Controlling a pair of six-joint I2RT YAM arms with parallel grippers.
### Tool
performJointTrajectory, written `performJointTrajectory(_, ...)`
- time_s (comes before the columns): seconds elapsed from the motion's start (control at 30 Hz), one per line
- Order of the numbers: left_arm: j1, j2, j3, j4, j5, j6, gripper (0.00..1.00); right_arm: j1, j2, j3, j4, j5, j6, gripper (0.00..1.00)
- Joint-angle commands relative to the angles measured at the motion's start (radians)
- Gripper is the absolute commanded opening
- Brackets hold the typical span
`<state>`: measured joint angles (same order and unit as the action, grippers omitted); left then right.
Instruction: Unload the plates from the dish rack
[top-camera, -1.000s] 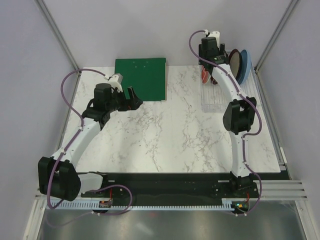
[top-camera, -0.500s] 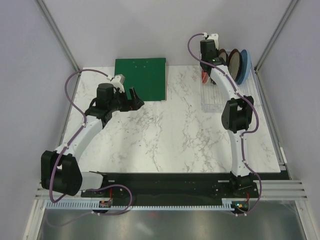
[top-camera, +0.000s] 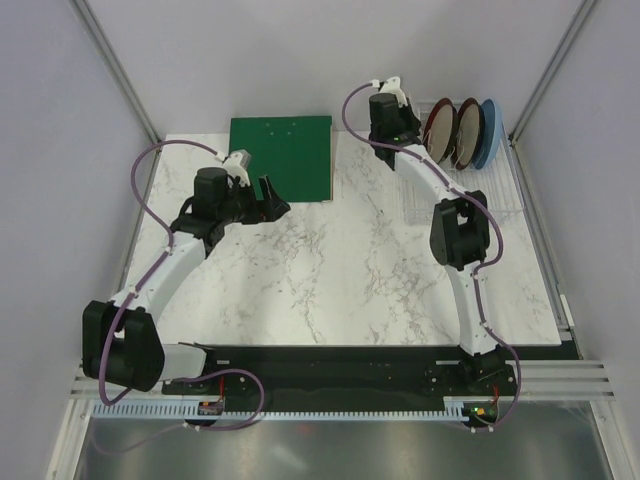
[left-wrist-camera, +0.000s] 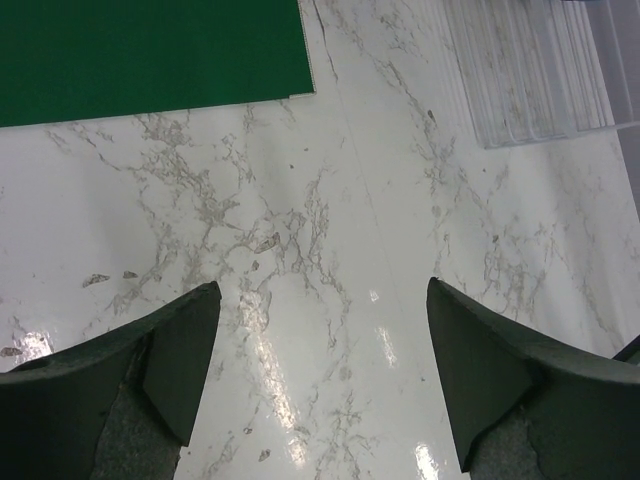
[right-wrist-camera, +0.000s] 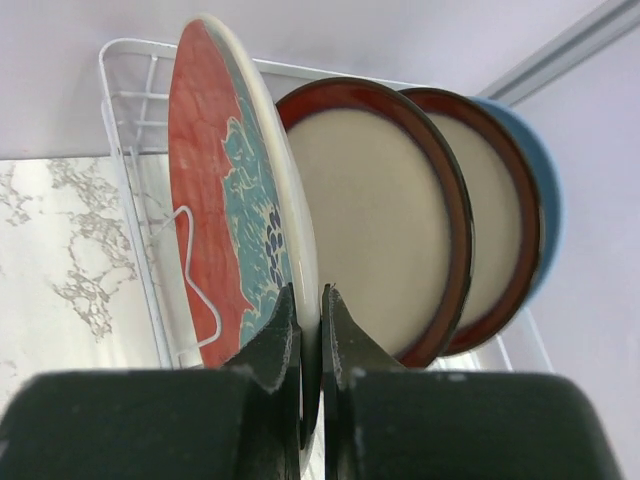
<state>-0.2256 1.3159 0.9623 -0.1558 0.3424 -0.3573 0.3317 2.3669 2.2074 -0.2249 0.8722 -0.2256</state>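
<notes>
The right end effector (right-wrist-camera: 308, 300) is clamped on the rim of the patterned plate (right-wrist-camera: 220, 180), one finger on each face of it. This plate stands on edge, with a red face carrying a teal and white pattern and a pale rim. It is at the left end of a row of plates in the dish rack (right-wrist-camera: 130, 80), at the far right corner of the tabletop (top-camera: 350, 260). The wrist view does not show whether its lower edge rests in the rack or is lifted clear.

Just beside it stands a dark red-rimmed plate (right-wrist-camera: 370, 210) with a beige centre. A second plate of the same kind (right-wrist-camera: 490, 230) comes next, and a plain light blue plate (right-wrist-camera: 545, 200) closes the row on the right. All three are upright and close together. A thin looped divider (right-wrist-camera: 190, 280) of the rack crosses in front of the patterned plate's face.

The left end effector (left-wrist-camera: 320, 340) hangs over bare marble with its fingers wide apart, gripping nothing. A flat green board (top-camera: 282, 155) lies on the tabletop just beyond it, at the far edge. The nearer part of the clear rack holds no plates.
</notes>
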Motion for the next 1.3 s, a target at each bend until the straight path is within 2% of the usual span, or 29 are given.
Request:
performJointTrajectory(0.0, 0.003, -0.018, -0.013, 0.035, 0.021, -0.017, 0.9, 0.029, -0.106, -0.006, 0.352, 0.304, -0.239, 0.0)
performJointTrajectory(0.2, 0.003, -0.046, -0.011, 0.007, -0.005, 0.009, 0.91, 0.035, -0.159, -0.014, 0.374, 0.33, -0.218, 0.0)
performJointTrajectory(0.5, 0.003, -0.067, -0.011, -0.001, 0.012, -0.002, 0.92, 0.059, -0.309, -0.028, 0.283, 0.301, -0.199, 0.0)
performJointTrajectory(0.6, 0.003, -0.09, -0.016, -0.001, 0.023, -0.008, 0.96, 0.082, -0.397, -0.026, 0.113, 0.205, -0.081, 0.0)
performJointTrajectory(0.63, 0.003, -0.098, -0.02, 0.005, 0.035, -0.011, 0.96, 0.087, -0.42, -0.006, 0.004, 0.127, -0.042, 0.0)
performJointTrajectory(0.7, 0.003, -0.109, -0.036, 0.024, 0.05, -0.025, 0.99, 0.111, -0.474, 0.02, -0.103, 0.067, 0.049, 0.0)
performJointTrajectory(0.73, 0.003, -0.119, -0.037, 0.028, 0.07, -0.028, 1.0, 0.119, -0.488, 0.052, -0.213, 0.024, 0.078, 0.0)
performJointTrajectory(0.9, 0.003, -0.153, -0.075, 0.059, 0.116, -0.078, 1.0, 0.159, -0.623, 0.04, -0.457, -0.26, 0.28, 0.0)
performJointTrajectory(1.0, 0.003, -0.194, -0.095, 0.082, 0.138, -0.097, 1.0, 0.159, -0.711, -0.049, -0.485, -0.413, 0.366, 0.0)
performJointTrajectory(1.1, 0.003, -0.24, -0.125, 0.12, 0.162, -0.123, 1.0, 0.161, -0.811, -0.216, -0.458, -0.546, 0.436, 0.0)
performJointTrajectory(1.23, 0.003, -0.302, -0.194, 0.222, 0.182, -0.176, 1.0, 0.162, -0.937, -0.36, -0.403, -0.671, 0.503, 0.0)
performJointTrajectory(1.27, 0.003, -0.328, -0.238, 0.29, 0.19, -0.208, 1.0, 0.161, -0.951, -0.38, -0.399, -0.696, 0.514, 0.0)
